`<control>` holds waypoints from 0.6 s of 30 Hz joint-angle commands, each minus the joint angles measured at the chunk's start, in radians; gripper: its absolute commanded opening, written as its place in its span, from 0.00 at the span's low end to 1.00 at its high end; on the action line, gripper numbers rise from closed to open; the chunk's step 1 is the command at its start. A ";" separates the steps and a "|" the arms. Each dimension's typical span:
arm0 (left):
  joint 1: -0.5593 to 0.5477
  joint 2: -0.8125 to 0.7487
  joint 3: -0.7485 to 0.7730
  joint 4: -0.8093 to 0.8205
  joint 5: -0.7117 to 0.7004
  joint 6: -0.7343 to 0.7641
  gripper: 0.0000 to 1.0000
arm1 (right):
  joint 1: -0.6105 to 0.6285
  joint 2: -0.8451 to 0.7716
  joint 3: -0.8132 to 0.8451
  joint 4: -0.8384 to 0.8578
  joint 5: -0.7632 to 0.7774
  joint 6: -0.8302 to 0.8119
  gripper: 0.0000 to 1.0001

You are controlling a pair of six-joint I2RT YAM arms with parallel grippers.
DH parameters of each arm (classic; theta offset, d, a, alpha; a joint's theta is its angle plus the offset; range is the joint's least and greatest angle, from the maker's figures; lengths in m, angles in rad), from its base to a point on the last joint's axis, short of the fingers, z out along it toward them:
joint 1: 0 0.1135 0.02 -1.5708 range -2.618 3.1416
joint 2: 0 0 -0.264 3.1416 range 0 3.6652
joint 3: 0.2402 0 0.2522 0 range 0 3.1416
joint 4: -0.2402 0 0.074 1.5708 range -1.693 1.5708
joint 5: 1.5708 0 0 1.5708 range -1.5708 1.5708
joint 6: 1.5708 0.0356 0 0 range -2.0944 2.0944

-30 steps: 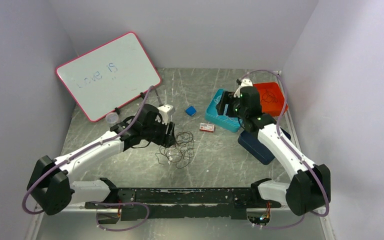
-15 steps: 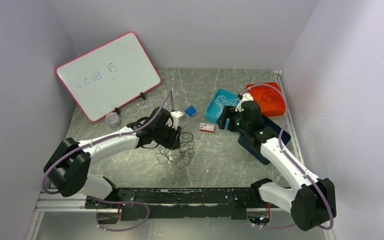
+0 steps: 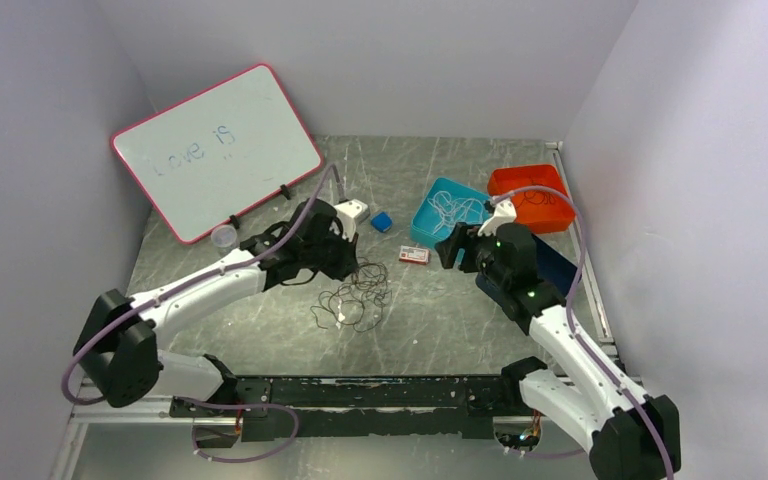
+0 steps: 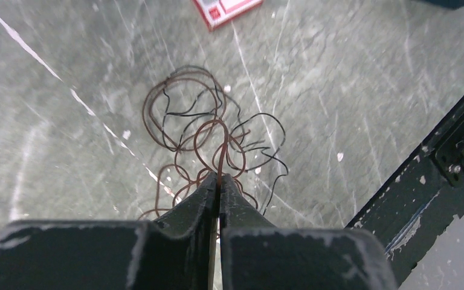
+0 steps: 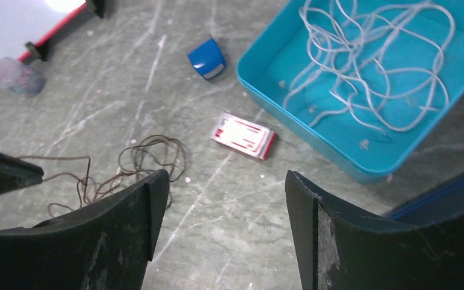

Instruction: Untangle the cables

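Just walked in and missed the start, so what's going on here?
Two robot arms are untangling cables. The left gripper is shut on a brown strand of the dark tangle mid-table. The right gripper hangs open and empty near the teal tray, which holds white cables.

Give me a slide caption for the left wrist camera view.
Left gripper pinches a brown strand of the tangled cables lying on the grey table.

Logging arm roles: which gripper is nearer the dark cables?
Left. The left gripper pinches a strand of the dark cables; the right gripper hangs open to their right.
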 commanded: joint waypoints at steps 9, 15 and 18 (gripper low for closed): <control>-0.005 -0.214 0.154 -0.126 -0.120 0.037 0.07 | 0.066 -0.047 -0.100 0.553 -0.344 -0.096 0.75; -0.005 -0.276 0.234 -0.160 -0.149 0.046 0.07 | 0.309 0.045 -0.061 0.685 -0.279 -0.230 0.77; -0.004 -0.290 0.269 -0.172 -0.144 0.053 0.07 | 0.403 0.100 -0.033 0.763 -0.231 -0.288 0.79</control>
